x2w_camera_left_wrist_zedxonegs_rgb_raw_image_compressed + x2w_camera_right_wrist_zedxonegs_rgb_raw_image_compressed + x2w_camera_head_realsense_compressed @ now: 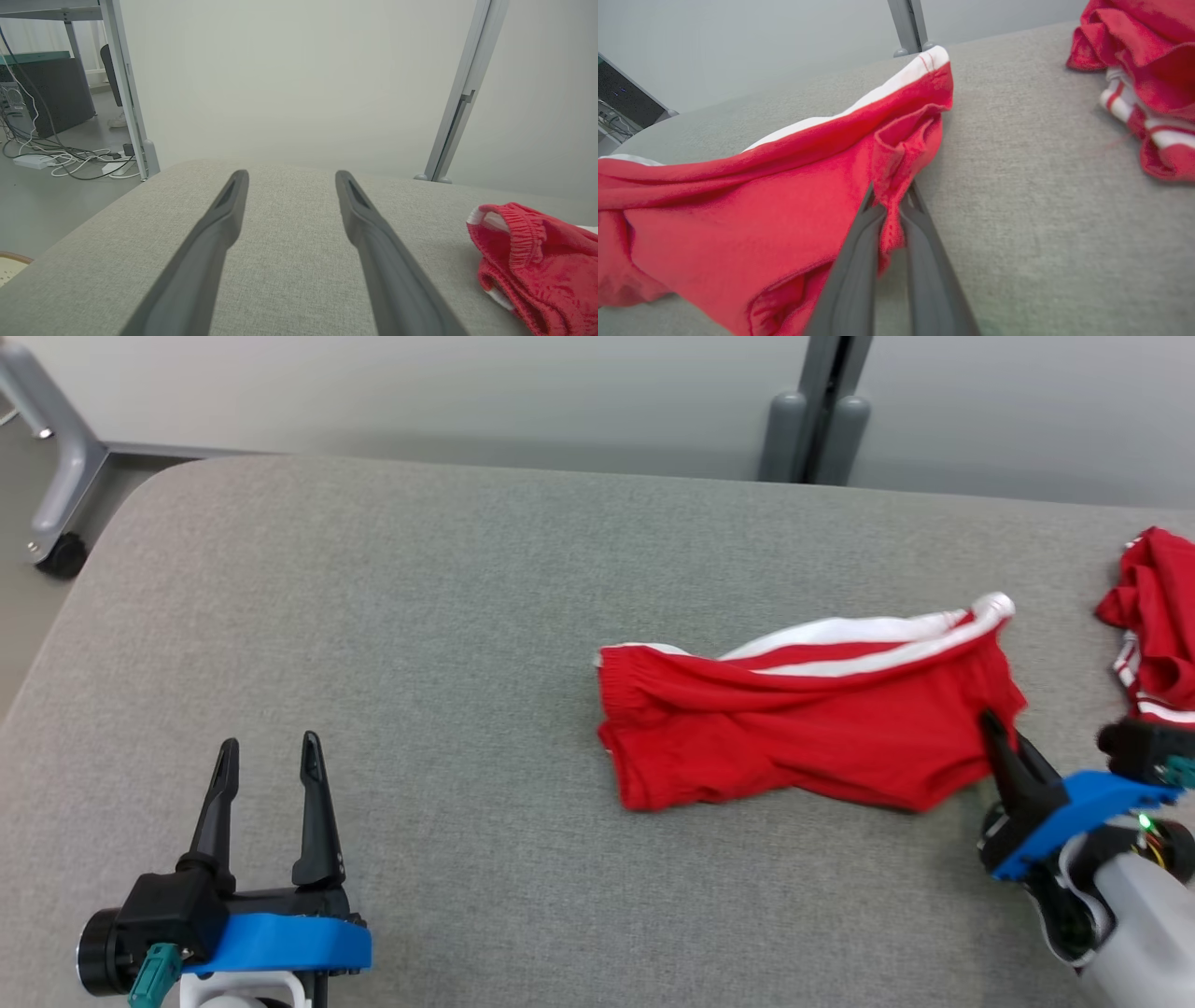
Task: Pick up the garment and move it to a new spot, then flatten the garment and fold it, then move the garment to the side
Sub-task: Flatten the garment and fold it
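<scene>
Red garment (803, 728) is lying on the desk (373, 616), the right end effector (990, 721) pinching its right edge while the left end effector (269, 741) is hovering wide, well apart.

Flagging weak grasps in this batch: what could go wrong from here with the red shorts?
1. The right fingers pinch only a thin hem fold of the shorts; it may slip when lifted.
2. The second red garment lies close by; dragging that way could snag it.
</scene>
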Tool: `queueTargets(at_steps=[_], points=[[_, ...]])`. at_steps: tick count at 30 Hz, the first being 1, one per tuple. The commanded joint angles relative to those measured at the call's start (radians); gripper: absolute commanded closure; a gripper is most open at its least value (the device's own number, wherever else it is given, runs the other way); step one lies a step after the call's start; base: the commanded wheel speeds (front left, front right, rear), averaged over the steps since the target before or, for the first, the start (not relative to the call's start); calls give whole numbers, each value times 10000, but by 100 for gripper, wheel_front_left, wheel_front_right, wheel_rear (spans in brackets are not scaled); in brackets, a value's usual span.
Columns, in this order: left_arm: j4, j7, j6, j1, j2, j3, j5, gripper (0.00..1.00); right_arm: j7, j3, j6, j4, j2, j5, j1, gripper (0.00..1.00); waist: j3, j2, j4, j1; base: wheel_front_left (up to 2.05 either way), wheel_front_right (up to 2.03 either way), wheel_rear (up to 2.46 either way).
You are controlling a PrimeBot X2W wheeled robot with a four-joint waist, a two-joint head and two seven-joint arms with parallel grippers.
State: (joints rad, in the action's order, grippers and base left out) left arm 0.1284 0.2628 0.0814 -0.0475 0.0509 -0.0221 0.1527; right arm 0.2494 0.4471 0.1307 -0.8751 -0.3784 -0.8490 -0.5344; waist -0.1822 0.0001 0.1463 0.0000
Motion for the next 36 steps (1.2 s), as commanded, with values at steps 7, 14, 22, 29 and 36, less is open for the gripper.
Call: queueTargets(at_steps=[7, 14, 22, 29, 36], points=[[-12, 27, 97, 113, -5, -127, -114, 0, 120, -977, 1, 628, -606, -346, 1282, 100, 192, -1, -264, 0, 0, 0, 0], [-36, 27, 110, 154, -7, -102, -132, 0, 99, -1772, 1, 899, -635, -167, 1796, 100, 201, -1, -334, 0, 0, 0, 0], [27, 27, 125, 90, -7, -95, -151, 0, -59, -2089, 1, 1241, -276, 430, 1490, 100, 218, -1, -364, 0, 0, 0, 0], [48, 27, 141, 168, -8, -92, -170, 0, -165, -2230, 1, 2031, 92, 1090, 1066, 100, 308, -1, -363, 0, 0, 0, 0], [60, 27, 141, 130, -8, -85, -176, 0, -620, -1850, 1, 3097, 814, 1873, 503, 100, 378, -1, -312, 0, 0, 0, 0]])
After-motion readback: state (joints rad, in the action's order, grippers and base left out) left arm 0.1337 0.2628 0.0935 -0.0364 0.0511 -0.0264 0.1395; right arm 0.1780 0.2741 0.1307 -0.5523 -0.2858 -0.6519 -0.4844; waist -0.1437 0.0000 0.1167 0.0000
